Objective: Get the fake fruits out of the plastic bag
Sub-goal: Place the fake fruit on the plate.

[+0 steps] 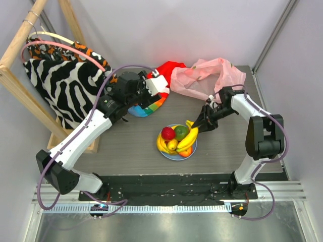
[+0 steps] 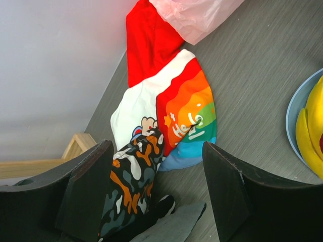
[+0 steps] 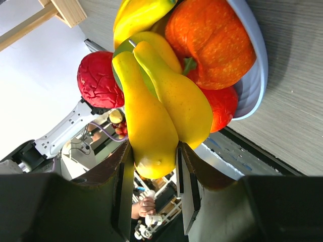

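Note:
The light-blue plate (image 1: 167, 156) holds a red round fruit (image 1: 168, 133), a green round fruit (image 1: 180, 132), an orange-red fruit (image 1: 185, 151) and bananas. My right gripper (image 1: 198, 124) is shut on the end of a yellow banana bunch (image 1: 189, 137), which rests across the fruits on the plate. In the right wrist view its fingers (image 3: 189, 176) pinch the banana bunch (image 3: 151, 116), with the orange-red fruit (image 3: 212, 35) and the red fruit (image 3: 98, 80) beyond. The pink plastic bag (image 1: 202, 75) lies crumpled at the back. My left gripper (image 1: 153, 88) is open and empty over the rainbow-striped cloth (image 2: 186, 116).
A red cloth (image 1: 166, 68) lies beside the bag, also in the left wrist view (image 2: 146, 45). A camouflage cloth (image 2: 131, 176) shows beyond my left fingers in the left wrist view. A zebra-print cloth (image 1: 58, 83) hangs on a wooden rack (image 1: 15, 75) at the left. The plate's rim (image 2: 295, 116) is right of my left gripper.

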Controlling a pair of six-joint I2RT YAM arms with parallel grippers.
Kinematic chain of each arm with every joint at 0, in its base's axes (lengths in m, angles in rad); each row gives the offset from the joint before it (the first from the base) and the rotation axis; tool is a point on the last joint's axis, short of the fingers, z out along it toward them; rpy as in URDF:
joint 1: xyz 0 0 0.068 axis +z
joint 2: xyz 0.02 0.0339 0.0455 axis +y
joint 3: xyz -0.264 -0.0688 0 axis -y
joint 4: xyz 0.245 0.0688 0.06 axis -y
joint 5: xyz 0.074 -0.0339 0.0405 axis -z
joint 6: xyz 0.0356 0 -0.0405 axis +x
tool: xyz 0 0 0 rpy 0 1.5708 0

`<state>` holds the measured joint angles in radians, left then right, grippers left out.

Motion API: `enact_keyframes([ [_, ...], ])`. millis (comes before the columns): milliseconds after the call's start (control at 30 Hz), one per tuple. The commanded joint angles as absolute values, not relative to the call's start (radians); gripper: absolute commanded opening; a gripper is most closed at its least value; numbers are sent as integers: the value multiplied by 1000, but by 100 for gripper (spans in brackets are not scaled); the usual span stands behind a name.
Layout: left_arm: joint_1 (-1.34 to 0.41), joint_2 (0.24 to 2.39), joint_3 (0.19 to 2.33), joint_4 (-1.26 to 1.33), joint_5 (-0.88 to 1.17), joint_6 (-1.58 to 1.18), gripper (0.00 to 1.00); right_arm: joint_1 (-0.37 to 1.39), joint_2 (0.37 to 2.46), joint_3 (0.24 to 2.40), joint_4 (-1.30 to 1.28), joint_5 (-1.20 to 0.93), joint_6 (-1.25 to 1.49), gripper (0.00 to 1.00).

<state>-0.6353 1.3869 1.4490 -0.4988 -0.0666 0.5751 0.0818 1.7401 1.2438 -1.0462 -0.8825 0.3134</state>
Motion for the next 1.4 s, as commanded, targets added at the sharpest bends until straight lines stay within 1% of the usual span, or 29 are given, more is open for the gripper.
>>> enact_keyframes([
  [0, -623, 1382, 1445, -456, -49, 555, 75, 78, 1749, 1302, -1040, -890, 334, 5],
  [200, -614, 1378, 1430, -451, -37, 551, 75, 80, 1759, 1302, -1040, -884, 333, 10],
  [233, -614, 1378, 1428, -451, -34, 549, 75, 80, 1759, 1301, -1039, -884, 334, 13],
  [300, -614, 1376, 1420, -451, -31, 549, 75, 80, 1763, 1295, -1038, -882, 334, 15],
  [667, -607, 1374, 1411, -453, -26, 548, 75, 98, 1784, 1278, -1045, -877, 334, 17],
  [867, -601, 1371, 1404, -456, -21, 548, 75, 103, 1795, 1295, -1048, -881, 336, 36],
  [900, -601, 1371, 1404, -454, -21, 546, 75, 103, 1795, 1295, -1048, -879, 336, 43],
  [933, -600, 1371, 1405, -456, -20, 546, 75, 103, 1795, 1295, -1049, -876, 337, 47],
  [1033, -598, 1371, 1404, -454, -15, 546, 75, 104, 1799, 1295, -1054, -871, 337, 55],
  [1100, -598, 1370, 1402, -456, -15, 548, 75, 106, 1801, 1293, -1054, -874, 336, 58],
  [1367, -595, 1374, 1404, -456, -9, 546, 75, 104, 1796, 1284, -1054, -877, 339, 62],
])
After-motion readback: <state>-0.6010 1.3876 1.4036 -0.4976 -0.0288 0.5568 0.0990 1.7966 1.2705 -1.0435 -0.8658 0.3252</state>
